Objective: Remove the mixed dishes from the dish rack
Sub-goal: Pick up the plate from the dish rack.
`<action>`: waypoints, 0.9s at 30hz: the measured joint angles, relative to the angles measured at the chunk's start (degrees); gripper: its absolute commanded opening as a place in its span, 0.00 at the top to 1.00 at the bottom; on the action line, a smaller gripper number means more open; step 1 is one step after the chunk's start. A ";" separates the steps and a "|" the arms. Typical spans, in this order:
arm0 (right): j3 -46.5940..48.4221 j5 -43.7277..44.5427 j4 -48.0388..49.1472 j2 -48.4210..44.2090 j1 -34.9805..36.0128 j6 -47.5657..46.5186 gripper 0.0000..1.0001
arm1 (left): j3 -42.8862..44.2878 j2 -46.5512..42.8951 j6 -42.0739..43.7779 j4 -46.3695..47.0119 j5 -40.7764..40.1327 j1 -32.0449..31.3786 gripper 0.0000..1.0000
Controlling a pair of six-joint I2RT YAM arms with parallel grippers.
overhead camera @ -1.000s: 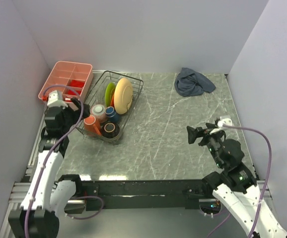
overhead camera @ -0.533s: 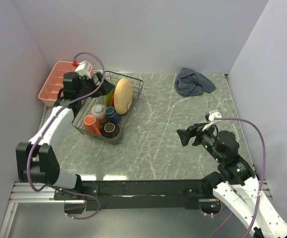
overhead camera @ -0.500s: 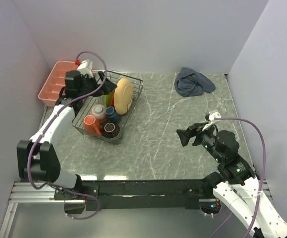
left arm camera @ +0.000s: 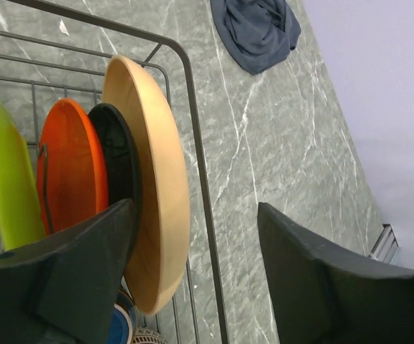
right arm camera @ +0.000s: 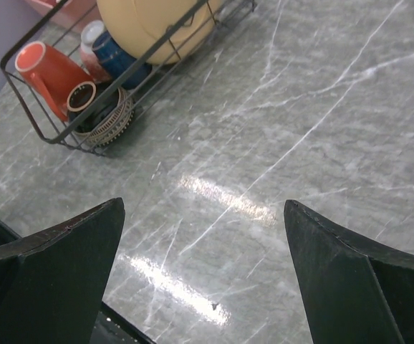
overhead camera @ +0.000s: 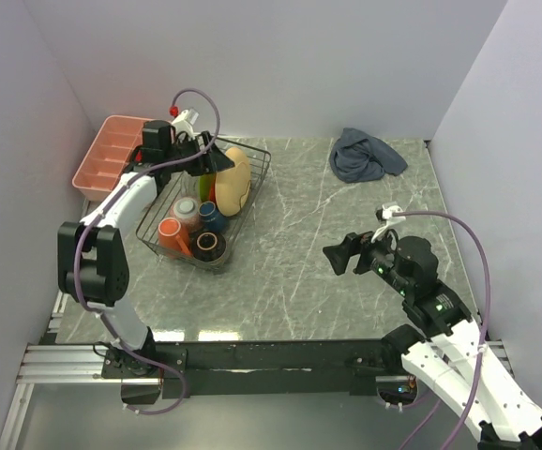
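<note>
Now that the left claw point(left arm camera: 196, 215) has swung from the near side of the dish rack point(left arm camera: 193, 129) to its far end, its two fingers stand on either side of the large tan-yellow plate point(left arm camera: 153, 193). They are apart and just starting to come together, with a gap on one side, so the plate is not held yet. The plate stands on its edge in the rack, near the lime green plate point(left arm camera: 3, 179).

Nothing is out yet. The orange mug point(right arm camera: 46, 68), the blue cup point(right arm camera: 117, 54) and the dark brown bowl point(right arm camera: 96, 107) sit at the rack's near end. I think the big plate comes out first.

The right claw point(right arm camera: 203, 208) is wide open and holds nothing. It has moved a bit closer to the middle of the counter point(overhead camera: 299, 234).

The rack's wire rim is just beside the plate, so the plate should go straight up. Right of the rack the counter is bare as far as the blue cloth point(overhead camera: 365, 155). A pink tray point(overhead camera: 112, 155) sits close on the left.
</note>
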 measured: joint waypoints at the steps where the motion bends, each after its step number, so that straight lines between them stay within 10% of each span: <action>1: 0.00 -0.24 -0.09 0.81 0.00 0.22 0.00 | 0.63 0.68 0.15 -0.31 0.48 0.00 0.35; 27: 0.00 -0.76 0.11 2.14 0.00 4.76 0.00 | 5.35 7.98 -1.44 -3.78 13.62 0.33 0.91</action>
